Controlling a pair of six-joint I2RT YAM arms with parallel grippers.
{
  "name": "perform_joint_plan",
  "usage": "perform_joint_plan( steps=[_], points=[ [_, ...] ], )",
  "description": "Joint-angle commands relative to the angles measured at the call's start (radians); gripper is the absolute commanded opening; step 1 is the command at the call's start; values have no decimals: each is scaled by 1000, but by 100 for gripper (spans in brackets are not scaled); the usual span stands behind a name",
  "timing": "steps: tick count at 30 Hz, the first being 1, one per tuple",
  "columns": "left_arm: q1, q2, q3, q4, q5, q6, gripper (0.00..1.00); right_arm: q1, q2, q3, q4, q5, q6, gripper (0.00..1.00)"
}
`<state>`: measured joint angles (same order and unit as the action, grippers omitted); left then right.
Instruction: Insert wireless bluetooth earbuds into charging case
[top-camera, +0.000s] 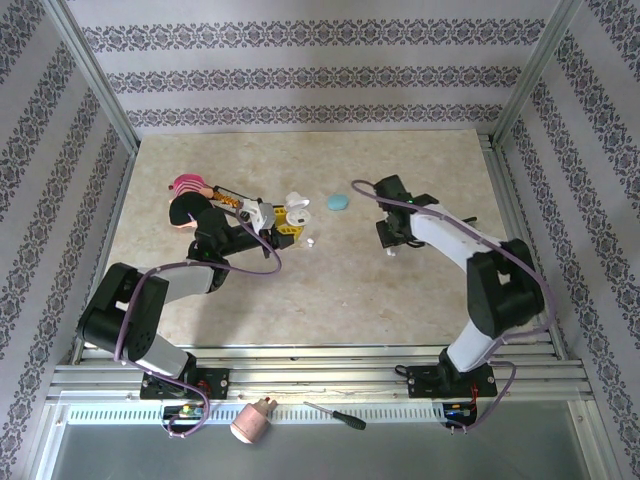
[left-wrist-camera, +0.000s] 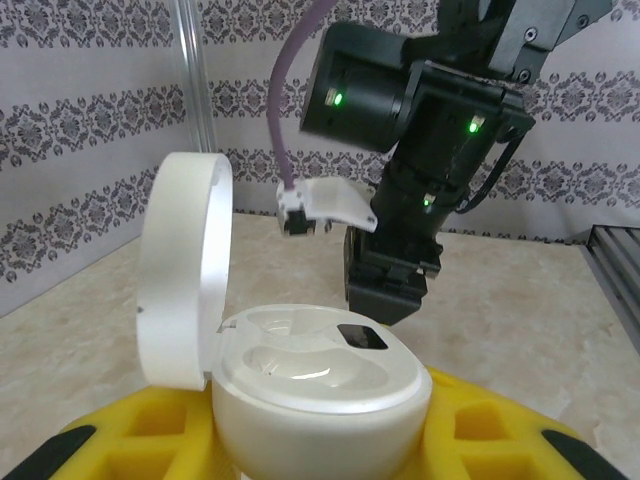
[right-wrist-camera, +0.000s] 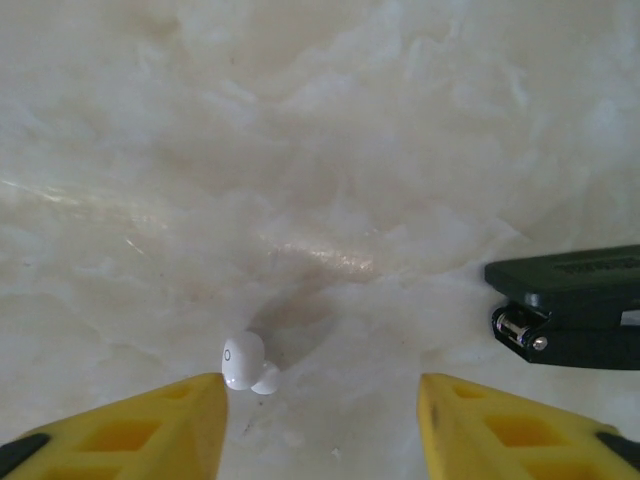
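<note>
Nearest me, the right gripper hangs low over the marble-look tabletop, jaws apart and gripping nothing. The white earbud lies on the table between them but far off-centre. In the wrist view it sits just beside the left-hand finger, its small stub aimed toward the middle of the gap. I'd judge the pincer must shift toward it before squeezing. Further left, the left gripper is clenched on the open white charging case, lid upright, well apart from the bud. Beyond lies a blue case.
</note>
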<state>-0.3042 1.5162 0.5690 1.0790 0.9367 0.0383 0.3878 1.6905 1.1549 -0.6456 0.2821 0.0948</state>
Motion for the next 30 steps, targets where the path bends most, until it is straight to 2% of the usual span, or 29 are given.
perform_joint_plan(
  steps=[1,9,14,30],
  points=[
    [14,-31,-13,-26,-13,36,26,38,72,57,-137,162,-16,49],
    [16,-43,-27,-35,-38,52,26,91,205,105,-146,251,-3,42],
    [23,-53,-32,-48,-45,57,26,117,254,121,-143,253,7,38],
    [39,-71,-32,-78,-56,72,26,143,206,145,-169,273,23,38]
  ],
)
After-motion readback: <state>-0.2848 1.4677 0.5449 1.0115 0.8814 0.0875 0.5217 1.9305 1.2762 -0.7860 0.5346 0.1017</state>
